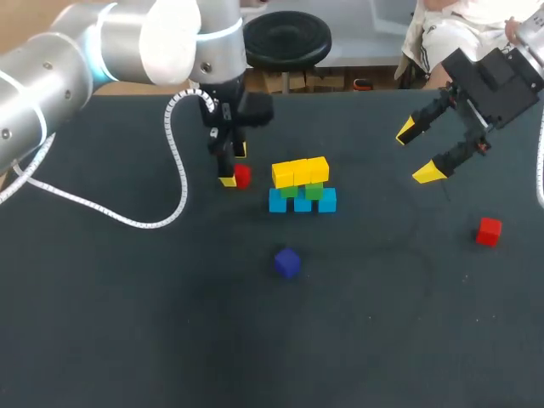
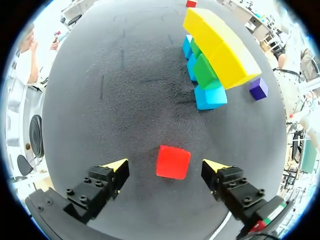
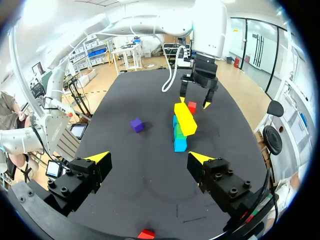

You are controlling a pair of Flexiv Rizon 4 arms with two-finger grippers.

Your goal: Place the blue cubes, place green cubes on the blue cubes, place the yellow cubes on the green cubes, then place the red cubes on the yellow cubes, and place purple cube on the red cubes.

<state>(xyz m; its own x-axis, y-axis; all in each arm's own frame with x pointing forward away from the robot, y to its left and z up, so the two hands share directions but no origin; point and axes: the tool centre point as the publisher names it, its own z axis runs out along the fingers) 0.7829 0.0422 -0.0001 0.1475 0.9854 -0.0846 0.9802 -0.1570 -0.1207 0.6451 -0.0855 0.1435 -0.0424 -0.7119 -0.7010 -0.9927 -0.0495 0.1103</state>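
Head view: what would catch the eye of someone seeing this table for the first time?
The bright stack at the table's middle stands out: yellow cubes on green cubes on blue cubes. Beside it the left gripper is down at the table, open, with a red cube between its fingers. The right gripper hangs open at the right, and a purple cube lies alone on the stack's near side.

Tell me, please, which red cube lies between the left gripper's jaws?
The red cube next to the stack; the other red cube lies alone, far off on the right.
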